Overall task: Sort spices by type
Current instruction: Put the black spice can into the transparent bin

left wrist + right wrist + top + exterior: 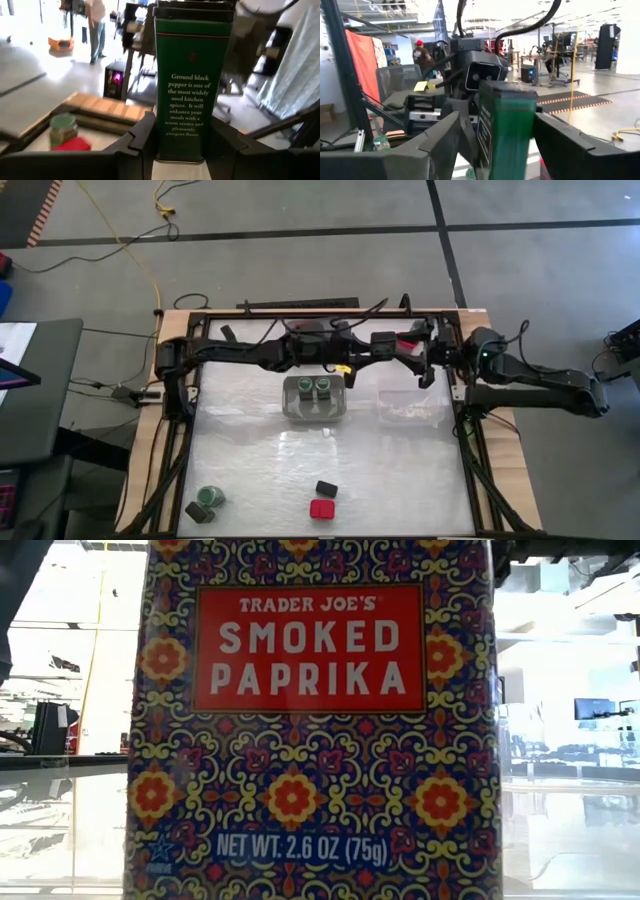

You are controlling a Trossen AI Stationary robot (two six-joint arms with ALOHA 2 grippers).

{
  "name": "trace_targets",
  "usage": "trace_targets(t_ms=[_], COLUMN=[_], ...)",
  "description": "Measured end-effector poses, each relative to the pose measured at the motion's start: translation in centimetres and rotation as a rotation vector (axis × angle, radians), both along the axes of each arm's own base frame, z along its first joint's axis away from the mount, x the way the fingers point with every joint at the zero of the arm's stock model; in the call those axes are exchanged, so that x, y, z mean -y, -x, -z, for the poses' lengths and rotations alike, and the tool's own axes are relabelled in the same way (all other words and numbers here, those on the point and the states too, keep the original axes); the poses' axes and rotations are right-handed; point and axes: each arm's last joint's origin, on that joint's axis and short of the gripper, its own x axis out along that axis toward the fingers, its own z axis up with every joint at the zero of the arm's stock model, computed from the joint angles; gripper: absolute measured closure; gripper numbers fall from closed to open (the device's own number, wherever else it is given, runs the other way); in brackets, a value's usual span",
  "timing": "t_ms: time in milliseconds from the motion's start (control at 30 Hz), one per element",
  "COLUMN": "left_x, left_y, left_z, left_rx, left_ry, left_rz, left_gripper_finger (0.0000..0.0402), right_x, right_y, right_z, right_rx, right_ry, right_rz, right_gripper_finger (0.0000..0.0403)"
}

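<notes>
Two jars [314, 388] stood side by side in a bin [290, 408], left of another bin [412, 410]. Nearer the front lay two tins [326, 489] and a jar [210, 497].

You see a paprika tin [310, 730] patterned in dark blue with yellow scrollwork and red-orange flowers, its red label lettered in white. The pepper tin [192, 85] between the dark fingers [137, 140] is deep green with pale lettering and a black top. On the pale, glossy table [400, 470] you find a red-topped tin [322, 509], a dark tin [326, 489] and a green-lidded jar [209, 497]. Two green lids [313, 387] show inside a clear bin [292, 408].
</notes>
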Motion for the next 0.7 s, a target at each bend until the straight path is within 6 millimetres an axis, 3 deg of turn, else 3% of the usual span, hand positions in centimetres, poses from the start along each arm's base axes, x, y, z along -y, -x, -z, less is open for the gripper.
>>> trace_targets(t_ms=[200,367,567,700], left_x=[-0.5,-1.0,-1.1,-1.0], left_y=[1.9,3.6,4.7,4.8], left_z=[-0.8,-1.2,-1.0,-0.6], left_rx=[-0.162,-0.294,-0.414,-0.453], left_ry=[-0.112,-0.157,-0.21,-0.241], left_rz=[-0.01,-0.009,0.009,0.025], left_gripper_finger=[0.028,0.028,0.028,0.028], right_x=[-0.4,-0.3,0.5,0.7], right_y=[1.6,1.6,-1.0,-3.9], right_z=[-0.3,-0.9,-3.3,-5.5], right_rx=[0.012,-0.02,-0.298,-0.454], right_ry=[-0.001,-0.056,-0.132,-0.047], right_rz=[0.006,0.042,0.066,0.039], right_gripper_finger=[0.0131,0.0133,0.0134,0.0134])
